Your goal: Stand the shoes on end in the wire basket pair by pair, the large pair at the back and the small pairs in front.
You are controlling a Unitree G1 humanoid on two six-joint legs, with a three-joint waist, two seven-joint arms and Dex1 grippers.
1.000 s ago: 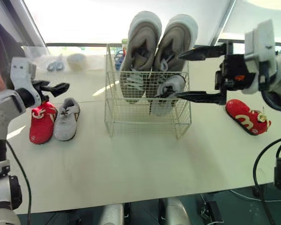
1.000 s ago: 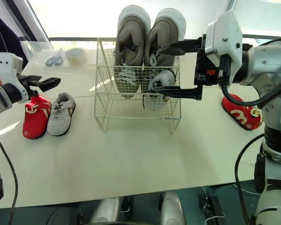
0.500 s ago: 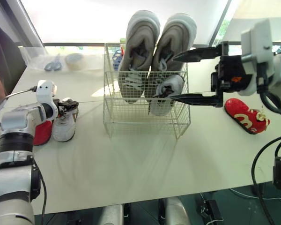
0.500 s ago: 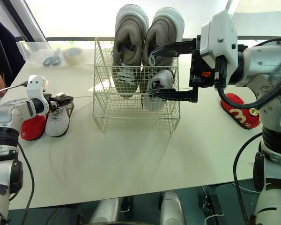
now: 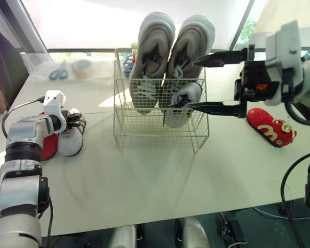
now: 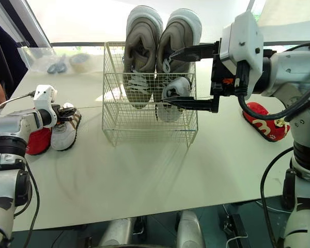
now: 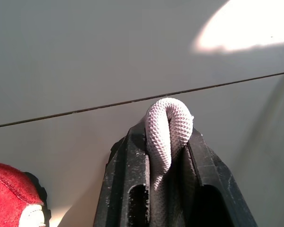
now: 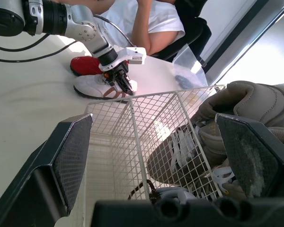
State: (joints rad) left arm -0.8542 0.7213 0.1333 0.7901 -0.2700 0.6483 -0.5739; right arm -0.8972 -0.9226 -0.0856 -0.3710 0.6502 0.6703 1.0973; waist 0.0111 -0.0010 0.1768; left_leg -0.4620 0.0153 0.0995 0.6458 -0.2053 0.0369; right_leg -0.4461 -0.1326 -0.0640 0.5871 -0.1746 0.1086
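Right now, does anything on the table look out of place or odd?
The red pair is split: one red shoe lies alone right of the wire basket, the other red shoe far left beside a small grey shoe. In the basket, the second grey shoe leans askew.

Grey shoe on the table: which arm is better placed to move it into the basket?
Left. The left gripper is shut on the grey shoe; the right gripper hangs open at the basket, away from that shoe.
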